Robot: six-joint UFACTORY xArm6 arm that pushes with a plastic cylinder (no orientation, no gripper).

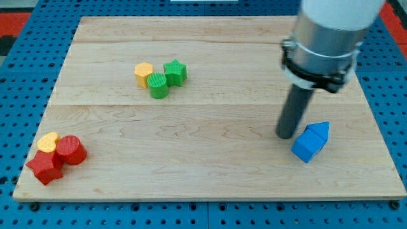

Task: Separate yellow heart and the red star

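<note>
The yellow heart (48,142) lies near the board's bottom left corner. It touches the red star (44,167) just below it and a red cylinder (71,150) on its right. The three form one tight cluster. My tip (285,135) moves low over the board at the view's right, far from that cluster. It is just left of two blue blocks.
A blue cube (308,144) and a blue triangular block (320,130) sit together at the right. Near the top centre a yellow hexagon (144,74), a green cylinder (158,85) and a green star (175,72) are clustered. The wooden board (210,178) lies on a blue pegboard.
</note>
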